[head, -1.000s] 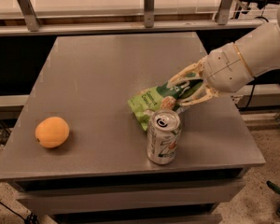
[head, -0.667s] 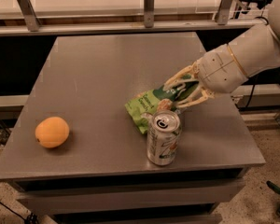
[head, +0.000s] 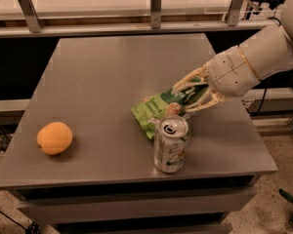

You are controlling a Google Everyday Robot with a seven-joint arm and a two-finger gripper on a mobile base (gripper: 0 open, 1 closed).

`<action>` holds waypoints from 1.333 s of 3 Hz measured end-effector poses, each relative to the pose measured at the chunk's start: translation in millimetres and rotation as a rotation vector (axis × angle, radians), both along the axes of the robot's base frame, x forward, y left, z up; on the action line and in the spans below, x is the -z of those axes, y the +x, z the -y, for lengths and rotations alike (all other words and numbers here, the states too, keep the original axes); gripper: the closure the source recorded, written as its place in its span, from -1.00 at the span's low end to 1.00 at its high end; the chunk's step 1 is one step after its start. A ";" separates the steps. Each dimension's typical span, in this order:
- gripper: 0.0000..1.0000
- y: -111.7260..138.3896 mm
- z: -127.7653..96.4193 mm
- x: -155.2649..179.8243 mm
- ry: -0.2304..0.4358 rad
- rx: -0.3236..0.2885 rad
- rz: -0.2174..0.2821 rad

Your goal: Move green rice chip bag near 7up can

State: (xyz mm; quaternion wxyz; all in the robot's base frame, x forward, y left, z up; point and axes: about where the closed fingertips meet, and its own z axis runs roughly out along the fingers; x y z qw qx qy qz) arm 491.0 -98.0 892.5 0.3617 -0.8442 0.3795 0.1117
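The green rice chip bag (head: 158,108) lies on the grey table, just behind and touching the 7up can (head: 170,143), which stands upright near the table's front edge. My gripper (head: 188,97) reaches in from the right on a white arm. Its fingers (head: 187,81) straddle the bag's right end, one above and one below, and hold it. The bag's right part is hidden by the gripper.
An orange fruit (head: 54,138) sits at the table's front left. The grey table (head: 112,67) has a front edge close below the can. A metal rail with posts (head: 156,9) runs behind the table.
My gripper and the bag have shifted slightly left, bringing the bag's left end a little further along behind the can. The can and the orange have not moved.
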 end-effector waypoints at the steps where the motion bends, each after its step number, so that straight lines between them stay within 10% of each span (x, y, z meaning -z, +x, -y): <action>1: 0.01 1.2 1.9 -0.1 0.001 -0.002 -0.003; 3: -0.91 1.2 3.7 -0.8 -0.012 -0.009 -0.009; 4: -1.00 3.5 11.5 -7.2 -0.046 0.022 0.001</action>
